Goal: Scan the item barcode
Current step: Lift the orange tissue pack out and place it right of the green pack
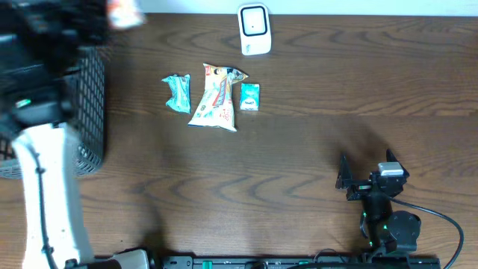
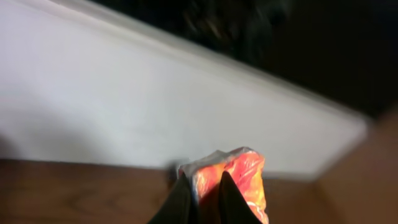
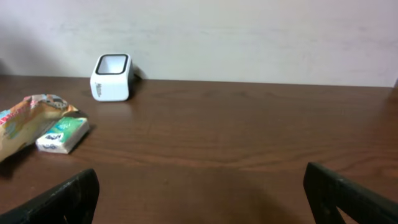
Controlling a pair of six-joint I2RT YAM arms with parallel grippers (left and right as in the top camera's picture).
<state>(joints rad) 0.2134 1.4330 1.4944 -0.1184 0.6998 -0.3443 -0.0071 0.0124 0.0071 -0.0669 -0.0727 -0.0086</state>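
Overhead: the left arm (image 1: 46, 187) reaches past the black mesh basket (image 1: 88, 112) to the far left corner of the table (image 1: 314, 142), where a blurred orange packet (image 1: 123, 11) shows at its tip. The white barcode scanner (image 1: 254, 30) stands at the middle of the far edge, so it lies to the right of the packet, along that edge. A teal packet (image 1: 178, 93), a snack bag (image 1: 215, 97) and a small green box (image 1: 249, 97) lie in a row just on the near side of the scanner. The right gripper (image 1: 345, 179) sits toward the near right corner, well apart from all of them.

Left wrist: the left gripper (image 2: 202, 200) is clamped on the orange packet, which sticks out past the fingertips (image 2: 229, 198). A pale wall fills the background. No barcode can be made out.

Right wrist: the right gripper's jaws stand wide and hold nothing. The scanner is far off to its left.

The left arm looks the one to carry the packet rightward to the scanner's window.
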